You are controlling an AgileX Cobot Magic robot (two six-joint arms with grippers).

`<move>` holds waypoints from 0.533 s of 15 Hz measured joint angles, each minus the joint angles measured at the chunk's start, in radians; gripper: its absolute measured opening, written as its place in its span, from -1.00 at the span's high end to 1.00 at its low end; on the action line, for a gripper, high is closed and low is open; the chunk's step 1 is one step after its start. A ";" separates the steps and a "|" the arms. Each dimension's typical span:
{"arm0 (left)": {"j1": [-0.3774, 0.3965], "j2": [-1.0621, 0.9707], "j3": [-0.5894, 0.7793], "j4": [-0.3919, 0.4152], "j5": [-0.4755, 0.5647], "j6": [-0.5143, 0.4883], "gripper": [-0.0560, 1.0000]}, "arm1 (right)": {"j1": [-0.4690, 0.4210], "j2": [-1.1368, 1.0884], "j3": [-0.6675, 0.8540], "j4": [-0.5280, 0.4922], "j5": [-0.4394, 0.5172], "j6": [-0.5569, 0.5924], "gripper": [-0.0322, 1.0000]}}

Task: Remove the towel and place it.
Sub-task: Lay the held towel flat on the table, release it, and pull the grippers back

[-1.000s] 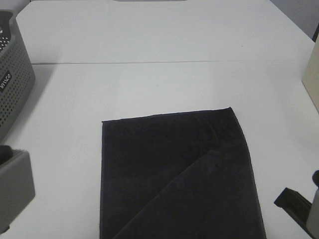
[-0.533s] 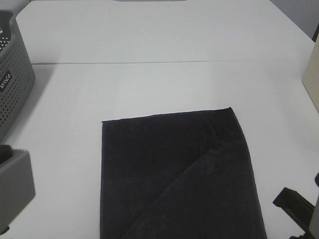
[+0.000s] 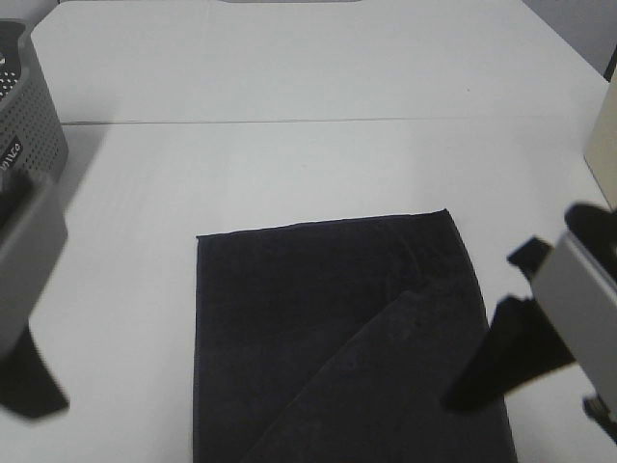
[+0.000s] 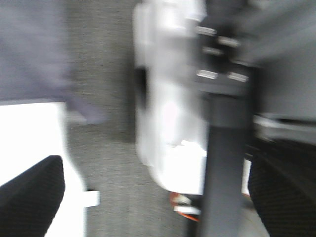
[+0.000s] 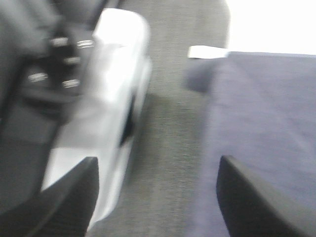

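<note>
A dark towel (image 3: 337,338), folded with a diagonal flap, lies flat on the white table (image 3: 289,164) at front centre. My left gripper (image 3: 29,376) is at the left edge, well clear of the towel. My right gripper (image 3: 492,323) hovers by the towel's right edge, one black finger (image 3: 506,357) over that edge. The wrist views are motion-blurred and show grey floor and a white machine base. In both, the left gripper (image 4: 155,202) and right gripper (image 5: 158,197) have their fingertips far apart with nothing between them.
A grey perforated basket (image 3: 24,116) stands at the back left, close to the left arm. A beige object (image 3: 603,154) is at the right edge. A seam (image 3: 289,122) runs across the table behind the towel.
Both arms have swung up and into view from the bottom corners, fast enough to blur. The right gripper now reaches the towel's right edge. The towel has not moved.
</note>
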 joint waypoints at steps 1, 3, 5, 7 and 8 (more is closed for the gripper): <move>0.042 0.000 -0.043 0.123 -0.074 -0.087 -0.86 | 0.000 0.000 -0.028 -0.028 -0.086 0.060 -0.34; 0.155 0.000 -0.101 0.280 -0.258 -0.276 -0.84 | 0.000 0.000 -0.081 -0.072 -0.311 0.214 -0.34; 0.293 0.000 -0.115 0.353 -0.486 -0.428 -0.83 | 0.000 0.001 -0.100 -0.105 -0.569 0.387 -0.34; 0.402 0.013 -0.115 0.382 -0.667 -0.514 -0.83 | 0.000 0.016 -0.100 -0.123 -0.815 0.533 -0.31; 0.428 0.021 -0.115 0.385 -0.713 -0.526 -0.83 | 0.000 0.025 -0.100 -0.123 -0.881 0.557 -0.31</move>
